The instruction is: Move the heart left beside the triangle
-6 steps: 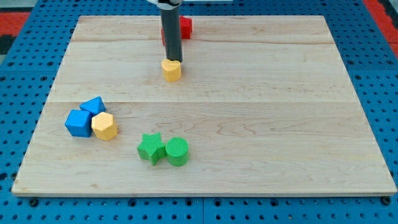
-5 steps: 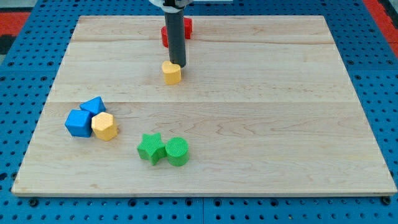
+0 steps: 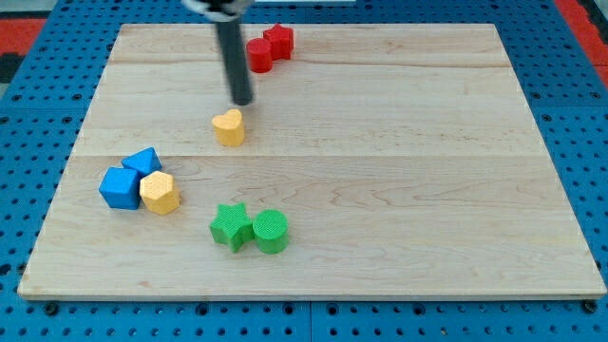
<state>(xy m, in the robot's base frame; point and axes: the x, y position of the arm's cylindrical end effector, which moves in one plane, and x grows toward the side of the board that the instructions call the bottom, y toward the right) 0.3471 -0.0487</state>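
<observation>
A yellow heart (image 3: 229,126) lies on the wooden board (image 3: 399,190), left of the middle and toward the view's top. My tip (image 3: 243,101) stands just above and slightly right of the heart, a small gap apart from it. A blue triangle (image 3: 143,161) sits at the view's left, touching a blue cube (image 3: 120,187) and a yellow hexagon (image 3: 160,193). The heart is well to the right of and above the triangle.
Two red blocks (image 3: 270,47) sit together at the view's top, right of the rod. A green star (image 3: 230,226) and a green cylinder (image 3: 271,231) touch each other near the view's bottom.
The heart has slid left and down the view, from about the rod's old spot. My tip has moved left and now stands off the heart, uncovering the red blocks.
</observation>
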